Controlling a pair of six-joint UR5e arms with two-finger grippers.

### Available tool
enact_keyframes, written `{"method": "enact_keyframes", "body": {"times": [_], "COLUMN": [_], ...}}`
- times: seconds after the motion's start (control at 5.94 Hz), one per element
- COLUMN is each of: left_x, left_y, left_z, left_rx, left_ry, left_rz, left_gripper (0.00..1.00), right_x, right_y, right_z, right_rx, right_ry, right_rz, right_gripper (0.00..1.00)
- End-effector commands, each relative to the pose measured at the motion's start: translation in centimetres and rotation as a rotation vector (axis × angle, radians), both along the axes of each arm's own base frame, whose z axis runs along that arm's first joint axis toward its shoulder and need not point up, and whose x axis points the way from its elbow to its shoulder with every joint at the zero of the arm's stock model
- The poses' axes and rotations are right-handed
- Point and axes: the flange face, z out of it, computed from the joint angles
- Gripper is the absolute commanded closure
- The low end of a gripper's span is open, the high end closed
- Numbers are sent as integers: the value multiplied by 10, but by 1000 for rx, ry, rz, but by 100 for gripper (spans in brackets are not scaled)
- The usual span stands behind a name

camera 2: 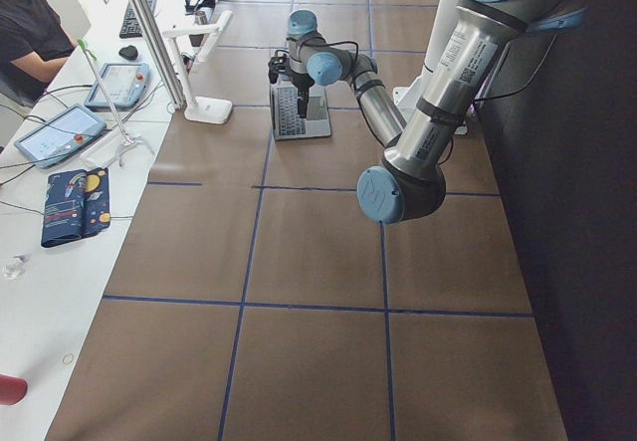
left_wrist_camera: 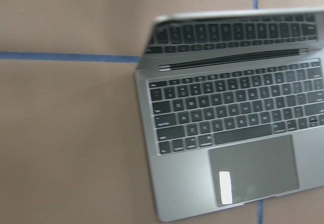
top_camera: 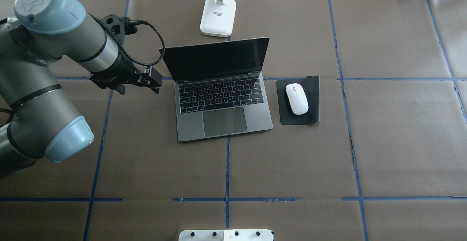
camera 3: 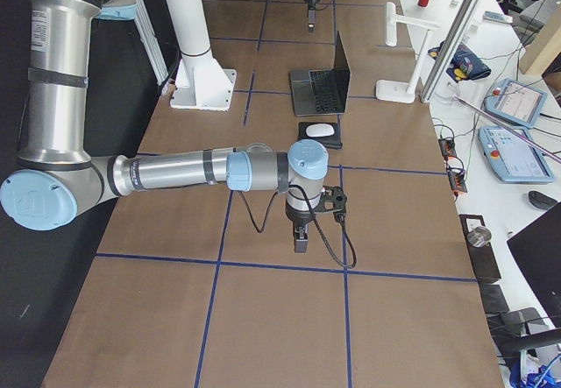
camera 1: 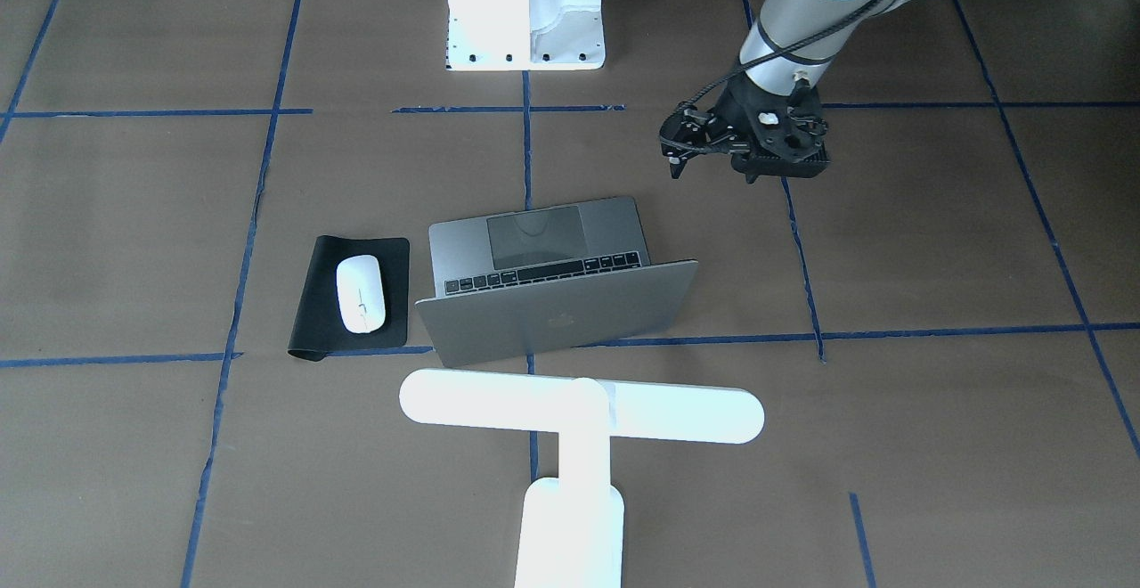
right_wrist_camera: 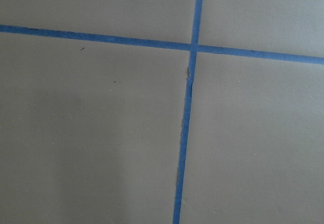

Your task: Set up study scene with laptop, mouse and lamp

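My left hand (camera 1: 744,150) hangs above the tabletop (top_camera: 383,142) off the left side of the laptop, clear of it. The wrist camera does not catch its fingers, but it is open. That wrist camera looks straight down on the slim space-grey metal laptop (top_camera: 222,102), which sits open near the middle of the tabletop. Its black keys and large trackpad face my side, and its dark screen is tilted back a little past upright. Just to the right of the laptop lies a black rectangular mouse pad (top_camera: 316,98), and the small smooth white oval mouse (top_camera: 296,98) rests on it lengthwise. Beyond the laptop's lid, a little apart from it, the bright white T-shaped lamp (camera 1: 579,410) stands upright on its rounded rectangular base, with its long bar running across above the lid's far side. My right hand (camera 3: 301,237) shows only in the side view, pointing down over bare brown paper well to the right of the mouse pad. I cannot tell its state, as its wrist camera sees only crossing blue tape lines (right_wrist_camera: 188,107).
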Motion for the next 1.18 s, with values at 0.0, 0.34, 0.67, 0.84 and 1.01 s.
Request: {"method": "enact_keyframes", "body": {"times": [0.0,0.34,0.67,0.84,1.01], "left_x": [-72,-159,-239,-282,-316], "left_y": [-10,-23,-18,-6,1], "left_z": [62,138,198,242,284], "left_rx": [-1,47,51,49,30], "left_ry": [-21,-73,-120,-147,-162], "left_rz": [43,74,114,130,135], "left_gripper": [0,0,0,0,0], "right_x": [39,48,47,47,48], "right_y": [25,36,41,41,36], "right_z": [16,21,23,23,32], "right_rx": [13,-3,-6,-1,-6], "right_ry": [-25,-67,-89,-87,-86], "right_rz": [36,68,74,73,75], "right_gripper": [0,0,0,0,0]}}
